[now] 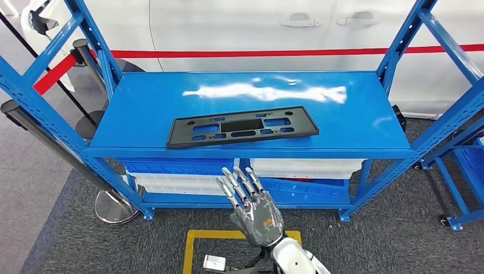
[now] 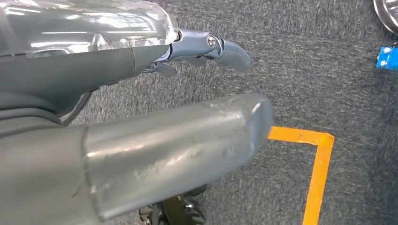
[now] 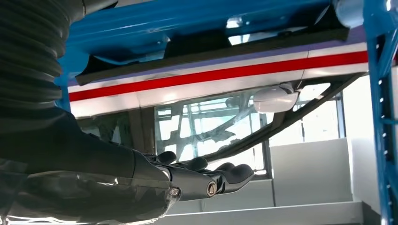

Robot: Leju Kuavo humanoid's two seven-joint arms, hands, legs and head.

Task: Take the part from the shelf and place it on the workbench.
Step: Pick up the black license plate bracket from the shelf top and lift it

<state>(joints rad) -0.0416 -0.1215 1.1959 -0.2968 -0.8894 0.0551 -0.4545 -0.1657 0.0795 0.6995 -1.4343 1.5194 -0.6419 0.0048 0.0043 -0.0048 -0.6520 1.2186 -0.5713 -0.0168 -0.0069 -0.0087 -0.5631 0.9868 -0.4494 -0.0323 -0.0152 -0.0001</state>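
Observation:
The part (image 1: pixel 242 127) is a flat black plastic plate with several cut-outs, lying on the top of the blue shelf (image 1: pixel 354 120), near its front edge. In the right wrist view the part (image 3: pixel 187 44) appears as a dark strip on the blue surface. My right hand (image 1: pixel 254 205) is raised in front of the shelf, below its front edge and short of the part, fingers straight and spread, holding nothing. My left hand (image 2: pixel 141 108) hangs over the grey carpet with its thumb and fingers (image 2: pixel 225 47) extended and nothing in it.
Blue and white bins (image 1: pixel 302 171) sit on the lower shelf level. A white car with a red barrier belt in front of it stands behind the shelf. A stanchion base (image 1: pixel 114 206) is at the left, another blue rack (image 1: pixel 462 171) at the right, and yellow floor tape (image 1: pixel 191 245) below.

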